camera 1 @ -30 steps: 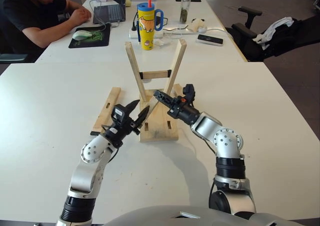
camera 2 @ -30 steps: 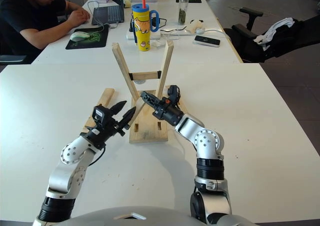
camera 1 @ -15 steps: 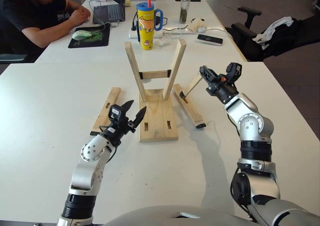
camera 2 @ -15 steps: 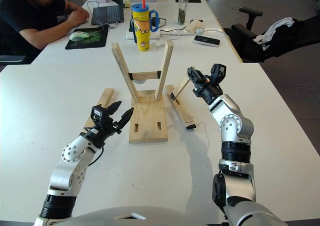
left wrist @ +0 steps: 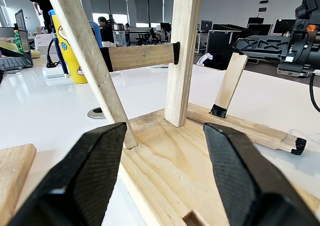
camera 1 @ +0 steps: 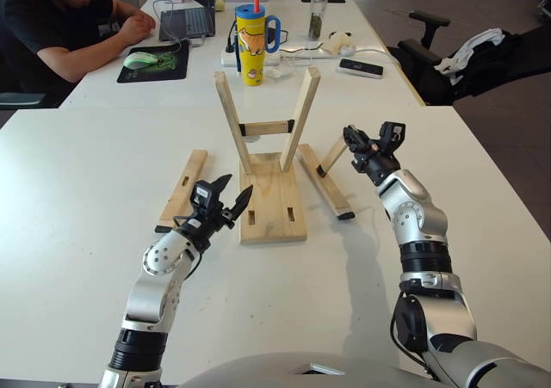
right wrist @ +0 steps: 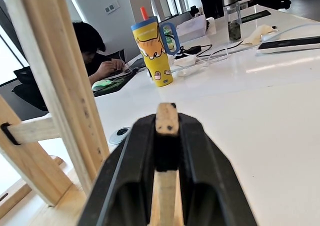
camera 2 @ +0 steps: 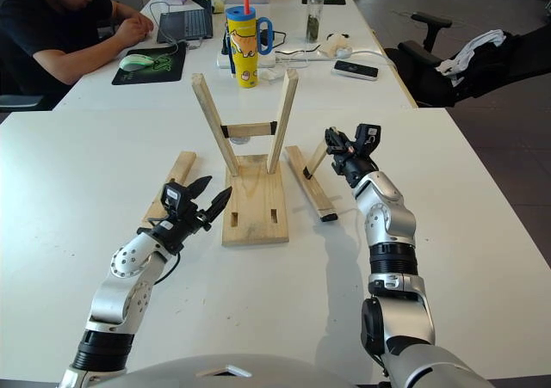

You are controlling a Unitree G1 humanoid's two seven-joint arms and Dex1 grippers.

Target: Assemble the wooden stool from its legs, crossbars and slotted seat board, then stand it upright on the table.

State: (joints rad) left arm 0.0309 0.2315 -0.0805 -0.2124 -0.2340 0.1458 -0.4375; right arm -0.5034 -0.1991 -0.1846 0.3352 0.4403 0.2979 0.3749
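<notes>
The slotted seat board (camera 1: 274,212) is lying flat on the bench (camera 1: 77,250), two legs (camera 1: 301,113) standing in it. The right pincer (camera 1: 351,138) is clamping a crossbar (camera 1: 331,157) tip alongside; the left pincer (camera 1: 232,190) is hovering open. The wood is seeming light and stiff, so gripping nearer the joint is looking steadier

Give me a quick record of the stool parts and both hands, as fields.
built: pale wooden slotted seat board lying flat, two crossbar-joined legs standing in it
loose: flat wooden piece left of the board
left hand: open, near board's left edge
right hand: shut on short crossbar of leg lying right of board
</notes>
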